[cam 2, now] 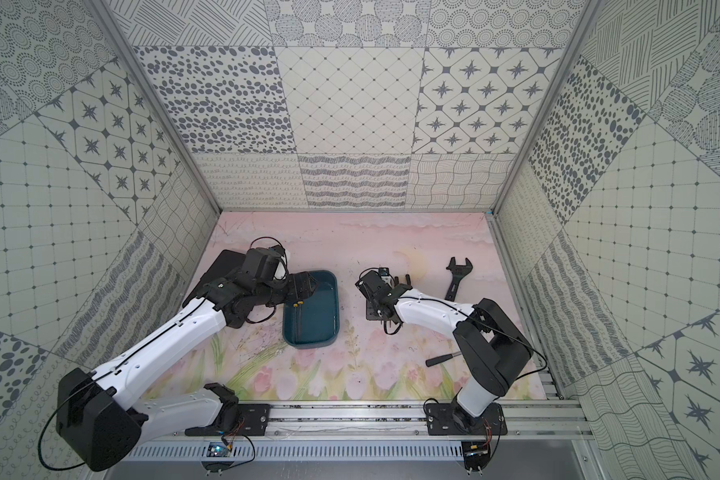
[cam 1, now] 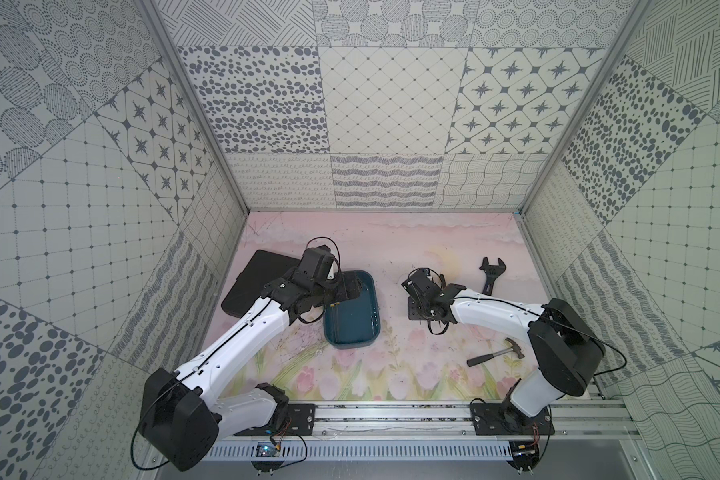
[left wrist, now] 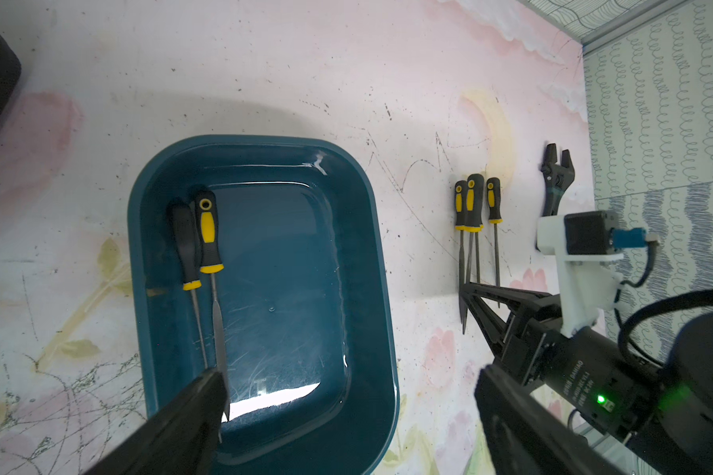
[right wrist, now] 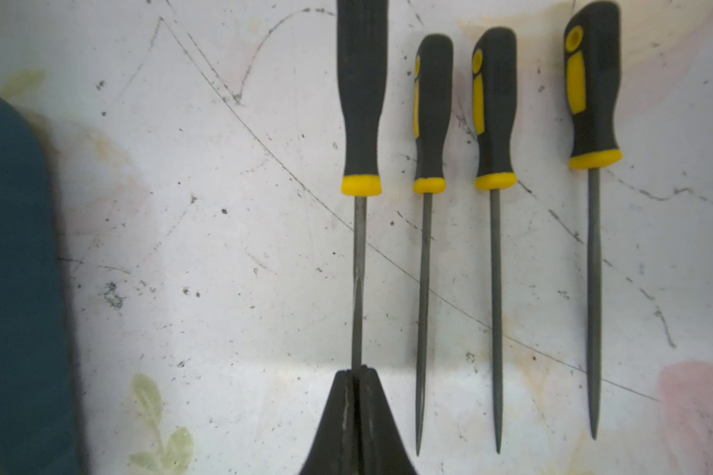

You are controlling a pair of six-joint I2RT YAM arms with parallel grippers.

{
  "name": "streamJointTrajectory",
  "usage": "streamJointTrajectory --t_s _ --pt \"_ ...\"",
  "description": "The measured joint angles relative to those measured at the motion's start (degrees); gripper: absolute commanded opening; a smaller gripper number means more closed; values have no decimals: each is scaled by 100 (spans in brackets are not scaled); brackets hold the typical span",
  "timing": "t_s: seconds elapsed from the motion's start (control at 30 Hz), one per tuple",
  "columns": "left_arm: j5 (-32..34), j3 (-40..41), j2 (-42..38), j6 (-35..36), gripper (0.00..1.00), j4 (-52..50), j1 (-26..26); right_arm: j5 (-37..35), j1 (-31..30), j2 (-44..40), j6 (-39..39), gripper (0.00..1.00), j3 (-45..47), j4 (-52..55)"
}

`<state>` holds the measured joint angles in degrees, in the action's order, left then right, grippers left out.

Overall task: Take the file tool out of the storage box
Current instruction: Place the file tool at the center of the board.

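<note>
Files point(left wrist: 209, 230): two in storage box point(left wrist: 359, 246), four outside

The only lettering that can be read in any view is small white print on the black motor housing point(left wrist: 581, 380) of the right arm, behind the right gripper point(left wrist: 466, 288), seen from the left wrist camera. It runs in three short lines turned sideways; the largest line appears to read "DAMIAO", and the two lines beside it are too small and blurred to make out. A small green indicator light point(left wrist: 601, 399) glows on the same housing, right next to the print.
</note>
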<state>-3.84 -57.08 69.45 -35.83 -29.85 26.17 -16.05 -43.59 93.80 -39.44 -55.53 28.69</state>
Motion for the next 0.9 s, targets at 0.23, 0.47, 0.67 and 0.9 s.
streamJointTrajectory --t_s 0.23,0.47,0.67,0.9 --pt "-2 24 105 2 99 4 2 96 61 243 46 0 -24 -74" --pt "55 55 273 7 99 7 15 153 61 426 87 0 -87 -136" --pt "144 105 413 33 99 11 35 160 61 518 105 0 -127 -177" --pt "214 114 476 74 99 24 35 157 61 599 111 0 -127 -179"
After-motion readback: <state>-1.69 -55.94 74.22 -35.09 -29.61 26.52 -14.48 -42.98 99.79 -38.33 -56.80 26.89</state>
